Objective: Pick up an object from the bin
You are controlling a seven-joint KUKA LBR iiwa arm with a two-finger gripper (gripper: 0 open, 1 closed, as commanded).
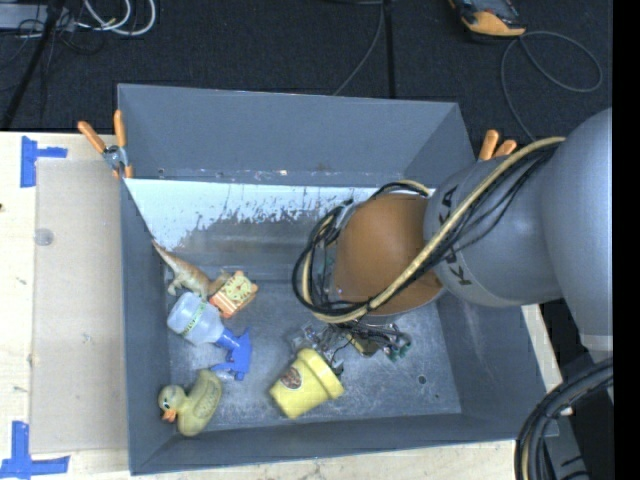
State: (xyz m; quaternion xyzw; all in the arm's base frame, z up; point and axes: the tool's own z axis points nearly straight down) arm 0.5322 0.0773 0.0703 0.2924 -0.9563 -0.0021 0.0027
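My gripper (345, 345) is low over the bin floor, right of the middle, mostly hidden under the arm's orange cover. Just below and to its left lies a yellow cup-shaped toy (305, 386) on its side, brown label facing up, close to or touching the gripper. I cannot tell whether anything is held. Further left lie a blue plastic piece (234, 356) and a pale blue clear bottle-like toy (194, 318).
A yellow-green rubber duck (190, 404) sits in the front left corner. A tan patterned block (233, 291) and a small brown dinosaur figure (182, 268) lie by the left wall. The arm and its cables cover the bin's right half.
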